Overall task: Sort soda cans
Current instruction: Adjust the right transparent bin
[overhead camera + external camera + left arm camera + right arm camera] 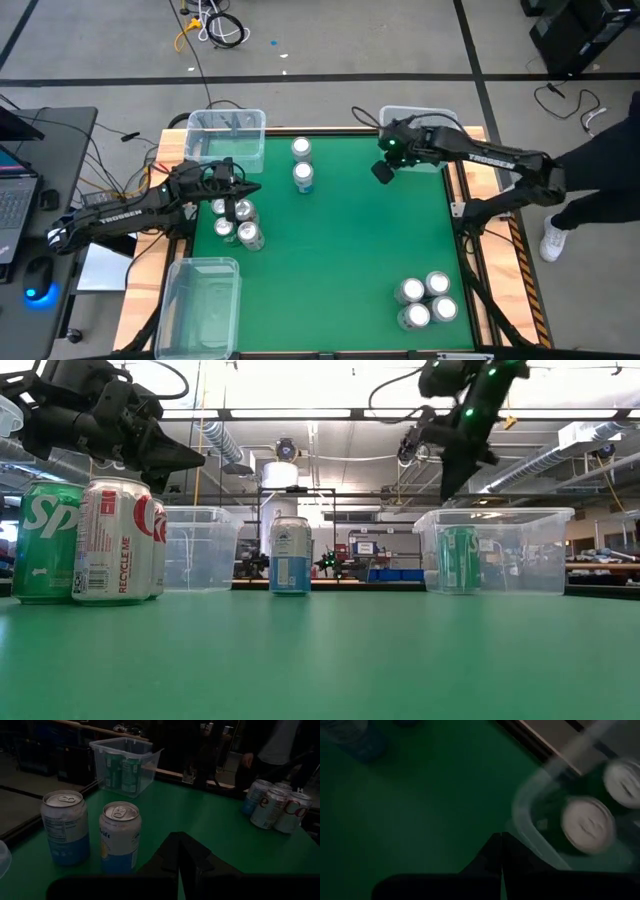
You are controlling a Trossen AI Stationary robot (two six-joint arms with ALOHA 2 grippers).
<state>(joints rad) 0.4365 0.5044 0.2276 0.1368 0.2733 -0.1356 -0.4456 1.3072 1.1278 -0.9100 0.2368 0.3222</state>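
Two grippers closed and empty, between picks in the can sort.
Left gripper [250,187] hangs above the left can cluster [237,222]; right gripper [382,171] is beside the far right bin [447,118], where green cans [587,824] lie. Reopening over a loose can seems needed next.

Left claw [250,188] partly covers the can cluster [238,222] near the worktop's left edge, so their count stays uncertain. Green cans [587,824] in the far right-corner bin [540,845] appear motion-blurred in the right wrist view. The person [600,190] beside the worktop's right edge is cut off by the picture's edge.
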